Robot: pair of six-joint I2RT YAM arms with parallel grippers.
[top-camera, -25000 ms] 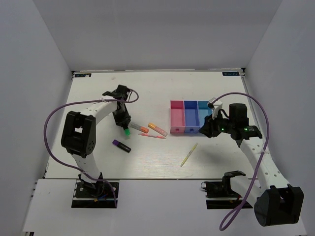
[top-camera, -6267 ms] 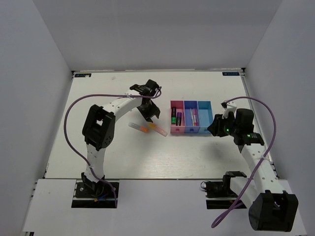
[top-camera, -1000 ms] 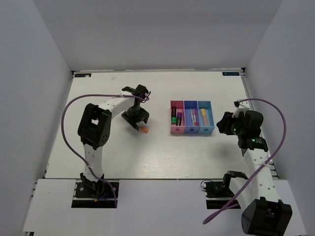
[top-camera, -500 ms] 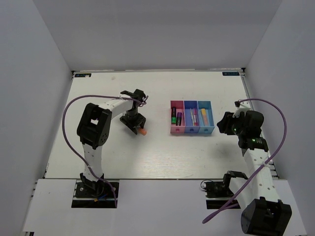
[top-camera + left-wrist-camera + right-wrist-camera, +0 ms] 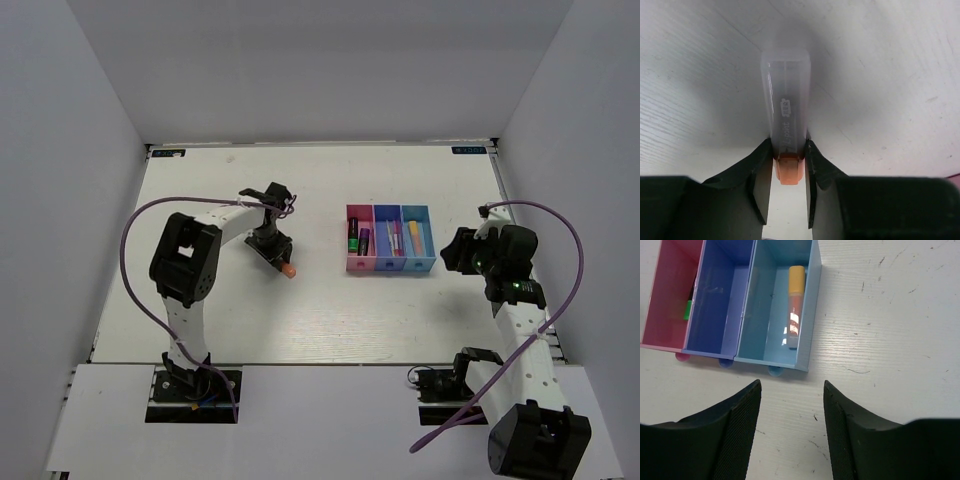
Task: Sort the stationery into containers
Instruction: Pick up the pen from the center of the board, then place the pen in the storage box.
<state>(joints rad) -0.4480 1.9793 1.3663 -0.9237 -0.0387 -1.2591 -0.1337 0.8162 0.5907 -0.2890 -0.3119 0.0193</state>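
While left hand [image 5: 788, 152] grips highlighter [image 5: 786, 100], lettering reads "point".

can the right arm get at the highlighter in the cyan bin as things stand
Probably yes. The right gripper sits open just off the end of the cyan bin, the bin is open-topped, and the highlighter lies alone in it. The narrow walls likely mean coming down from above.

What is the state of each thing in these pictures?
left gripper, shut on the loose highlighter
loose highlighter, lying flat, capped
right gripper, open and empty
pink bin, holds black-green marker and purple marker
blue bin, holds thin pens
cyan bin, holds one yellow-capped highlighter
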